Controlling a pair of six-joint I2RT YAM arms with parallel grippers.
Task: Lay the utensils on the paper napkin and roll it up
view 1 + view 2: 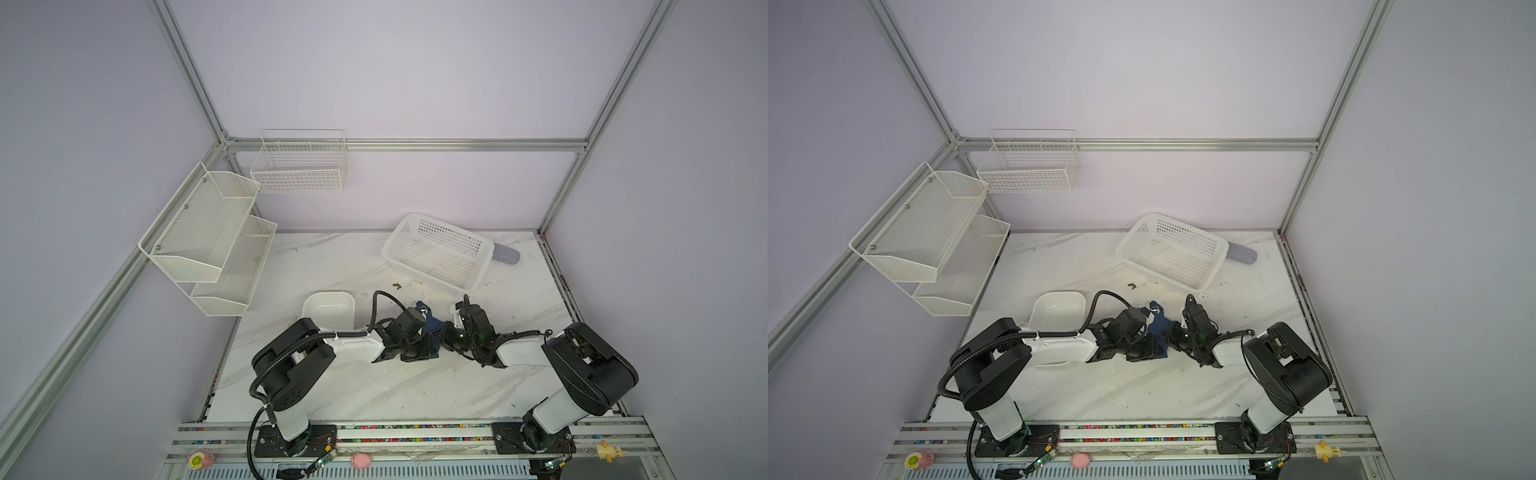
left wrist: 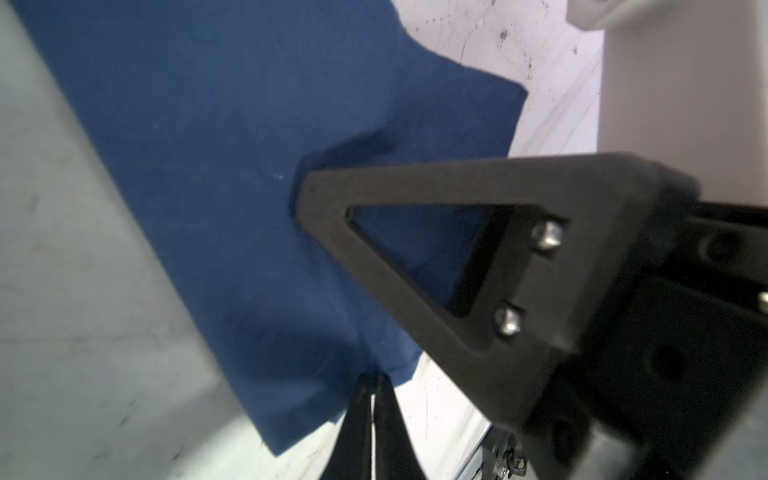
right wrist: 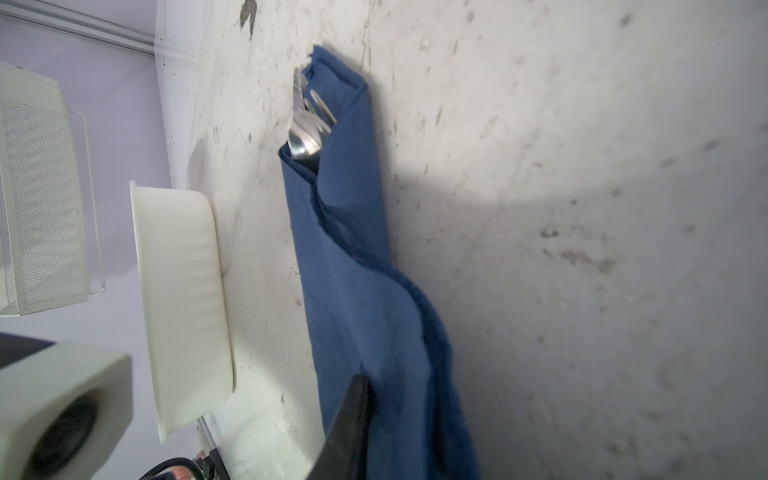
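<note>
Clamped napkin (image 3: 353, 249) in nearly closed left gripper (image 2: 299, 199) and right gripper (image 3: 361, 386). Needed tight, level rolling (cutlery (image 3: 307, 133) peeking out well beyond jaws).

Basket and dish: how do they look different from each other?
The basket is full of little holes; the dish has smooth, solid walls. The basket is bigger than the dish. The basket sits at the back of the table, while the dish is closer, beside the left arm. Both are white and open on top.
</note>
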